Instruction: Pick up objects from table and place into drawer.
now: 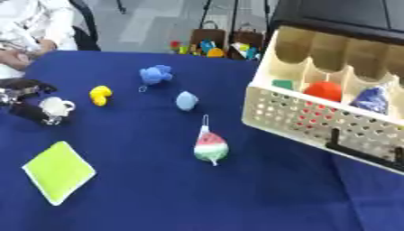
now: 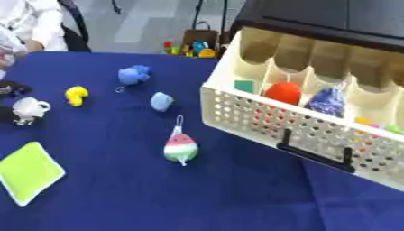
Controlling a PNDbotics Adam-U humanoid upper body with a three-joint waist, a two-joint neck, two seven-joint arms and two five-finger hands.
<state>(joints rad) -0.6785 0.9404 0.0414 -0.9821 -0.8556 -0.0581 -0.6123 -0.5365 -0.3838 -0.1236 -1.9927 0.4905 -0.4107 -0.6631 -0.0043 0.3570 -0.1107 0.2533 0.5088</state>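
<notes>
1. Left hand (image 1: 24, 97) at the left edge of the blue counter (image 1: 158, 194), black and silver; fingers (image 1: 35, 113) spread open at a small white object (image 1: 55, 106).
2. Right hand absent from both views.
3. Watermelon-slice toy (image 1: 211, 148) near the middle of the counter, lying flat, long axis running near to far, white loop at the far end, rounded green end toward the near edge.
4. Pale blue toy (image 1: 187, 100) just beyond the loop; darker blue plush (image 1: 155, 74) farther back and left, small ring hanging at its near side.
5. Yellow toy (image 1: 100, 95) left of the pale blue one, near the left hand but apart from it.
6. Lime-green flat square (image 1: 59, 171) at near left, lying as a diamond, one corner toward the near edge.
7. Cream perforated drawer (image 2: 260, 117) pulled out at the right, black handle (image 2: 315, 153) on its front, split into compartments.
8. Inside: green square (image 2: 244, 85), red-orange round thing (image 2: 282, 92), blue patterned thing (image 2: 328, 101), each in its own compartment.
</notes>
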